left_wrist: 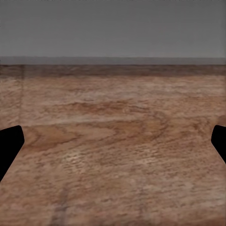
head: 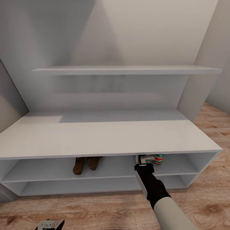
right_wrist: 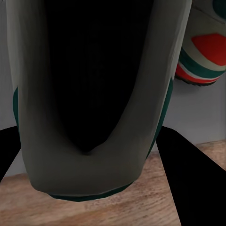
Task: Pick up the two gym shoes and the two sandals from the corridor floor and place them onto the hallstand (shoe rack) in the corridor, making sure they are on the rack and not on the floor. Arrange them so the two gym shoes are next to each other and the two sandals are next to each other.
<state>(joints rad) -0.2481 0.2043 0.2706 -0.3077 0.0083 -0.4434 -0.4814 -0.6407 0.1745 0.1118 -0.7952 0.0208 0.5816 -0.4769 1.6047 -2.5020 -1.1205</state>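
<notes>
Both sandals (head: 84, 164), dark brown, lie side by side in the upper compartment of the pale-grey hallstand (head: 105, 134), left of centre. The two gym shoes (head: 153, 158) sit in the same compartment toward the right. My right gripper (head: 144, 162) reaches to that compartment's front edge. In the right wrist view it (right_wrist: 89, 132) is shut on the heel end of one gym shoe (right_wrist: 89, 174), whose dark opening faces the camera. The other gym shoe (right_wrist: 205, 52) stands just beyond, green-striped with a red heel. My left gripper (left_wrist: 113, 136) hangs open over the corridor floor (left_wrist: 113, 155).
The hallstand has a broad bench top, a lower open compartment (head: 95, 185) and a long upper shelf (head: 127, 69) on its back panel. Walls close in on both sides. Wood plank floor (head: 210, 179) runs in front and to the right.
</notes>
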